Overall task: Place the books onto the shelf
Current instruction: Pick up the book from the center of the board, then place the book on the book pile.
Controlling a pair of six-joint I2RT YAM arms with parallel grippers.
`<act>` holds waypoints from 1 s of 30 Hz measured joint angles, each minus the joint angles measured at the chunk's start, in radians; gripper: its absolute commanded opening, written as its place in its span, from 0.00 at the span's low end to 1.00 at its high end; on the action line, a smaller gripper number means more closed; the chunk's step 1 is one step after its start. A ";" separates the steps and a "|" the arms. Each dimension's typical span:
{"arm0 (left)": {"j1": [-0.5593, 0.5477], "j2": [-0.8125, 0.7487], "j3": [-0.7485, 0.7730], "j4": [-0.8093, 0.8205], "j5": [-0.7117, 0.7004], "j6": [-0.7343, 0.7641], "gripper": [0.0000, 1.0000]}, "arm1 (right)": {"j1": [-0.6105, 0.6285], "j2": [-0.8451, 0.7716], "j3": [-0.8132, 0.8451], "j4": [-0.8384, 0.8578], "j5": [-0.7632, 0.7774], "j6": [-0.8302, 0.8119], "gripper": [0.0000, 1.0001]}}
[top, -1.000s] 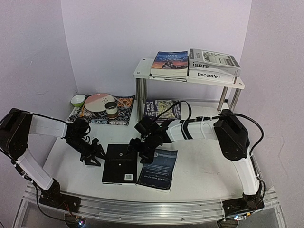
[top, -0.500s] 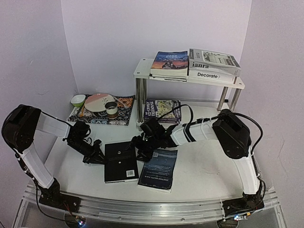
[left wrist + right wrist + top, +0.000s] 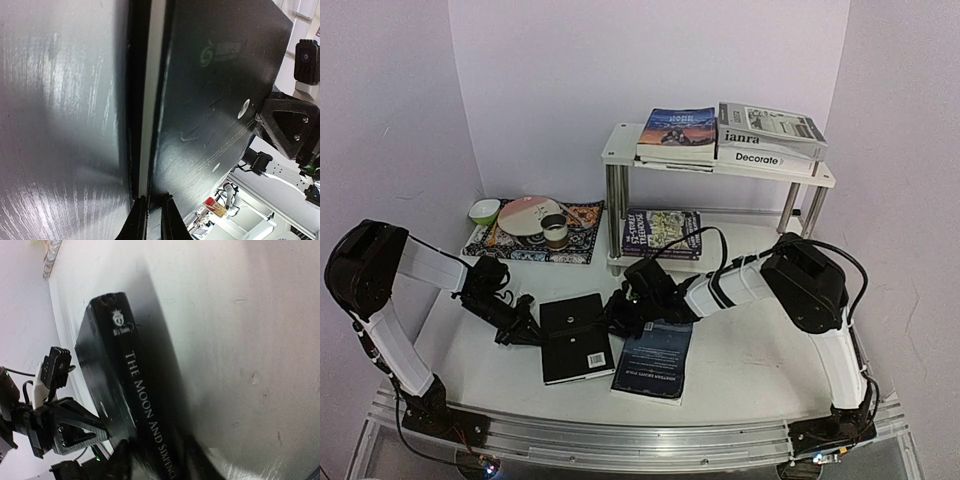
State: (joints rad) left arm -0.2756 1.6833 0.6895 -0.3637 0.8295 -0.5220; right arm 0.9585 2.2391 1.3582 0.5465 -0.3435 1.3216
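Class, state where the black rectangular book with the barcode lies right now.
Top view: the black rectangular book lies front-centre on the white table, between the left gripper and right gripper, with the dark blue book on its right.

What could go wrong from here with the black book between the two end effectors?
1. The left end effector pinches only a thin edge of the black book; it could slip free on lifting.
2. The right end effector straddles the spine right beside the blue book; dragging might shove that book along.
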 measured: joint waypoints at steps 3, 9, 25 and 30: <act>0.002 0.000 0.000 -0.002 -0.002 -0.001 0.00 | -0.003 -0.001 -0.016 0.034 -0.008 -0.021 0.14; 0.005 -0.002 0.002 -0.004 0.001 -0.002 0.06 | -0.008 -0.015 -0.033 0.061 -0.020 -0.057 0.02; -0.036 -0.168 0.092 -0.055 -0.019 -0.104 0.26 | 0.093 -0.386 0.047 -0.582 -0.067 -0.411 0.00; -0.044 -0.256 0.107 -0.060 -0.007 -0.146 0.27 | 0.092 -0.431 0.086 -0.802 -0.005 -0.462 0.00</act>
State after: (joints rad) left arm -0.3199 1.4277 0.7963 -0.4236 0.8223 -0.6685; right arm 1.0504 1.8080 1.4445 -0.2558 -0.3485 0.8597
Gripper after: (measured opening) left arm 0.263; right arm 0.173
